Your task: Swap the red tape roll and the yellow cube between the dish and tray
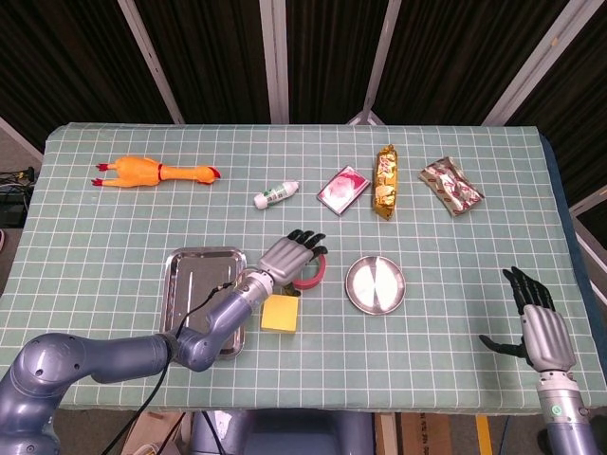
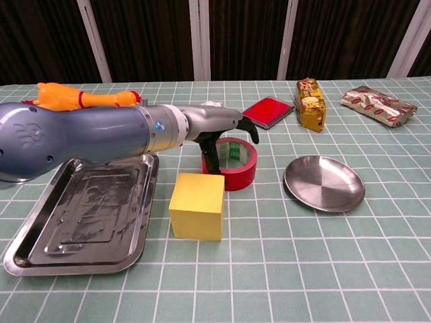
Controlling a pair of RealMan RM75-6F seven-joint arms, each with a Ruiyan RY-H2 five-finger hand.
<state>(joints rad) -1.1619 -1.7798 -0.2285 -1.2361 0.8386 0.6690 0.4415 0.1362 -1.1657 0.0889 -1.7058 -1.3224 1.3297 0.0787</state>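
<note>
Head view. Left hand (image 1: pixel 287 256) lies over the tape (image 1: pixel 313 272), fingers apart; whether any finger grips the roll cannot be told here. Tape and cube (image 1: pixel 279 314) sit on the table between tray (image 1: pixel 182 270) and dish (image 1: pixel 374 283), neither in a container. Right hand (image 1: pixel 542 327) rests idle near the table edge, fingers apart, holding nothing. Beyond: toy chicken (image 1: pixel 152 172), small bottle (image 1: pixel 276 196), red card (image 1: pixel 342 186), two snack packs (image 1: pixel 385 181).

Chest view. The thumb appears to dip at the tape's rim (contact uncertain). Risk: a loose one-sided hold could tip or roll the tape; the cube, just beside it, could be nudged by the wrist. The forearm (image 2: pixel 81 141) crosses above the tray, crowding any placement there.
</note>
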